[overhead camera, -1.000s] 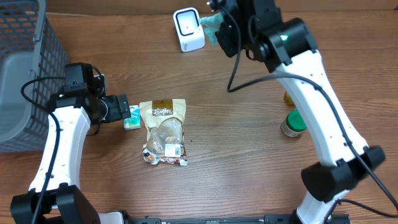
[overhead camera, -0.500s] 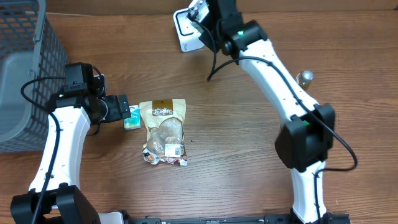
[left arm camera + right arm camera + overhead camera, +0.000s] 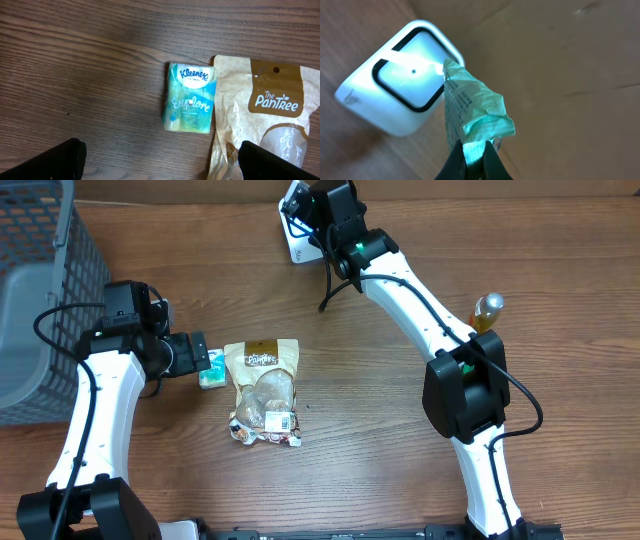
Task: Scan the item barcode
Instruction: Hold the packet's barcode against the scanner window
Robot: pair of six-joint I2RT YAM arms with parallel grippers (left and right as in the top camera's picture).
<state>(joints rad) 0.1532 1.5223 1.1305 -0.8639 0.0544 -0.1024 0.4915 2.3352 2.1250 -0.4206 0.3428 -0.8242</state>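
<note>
White scanner, black frame round its pale glowing window. In front of the scanner, a mint-green packet with fine dark print. Well away from the scanner: a teal-and-yellow tissue pack with a white label, and a tan pouch with a brown band and white lettering. Brown wood-grain bench. Grey mesh basket. Amber bottle.

Pouch lies against one side of tissue pack; table elsewhere open.
</note>
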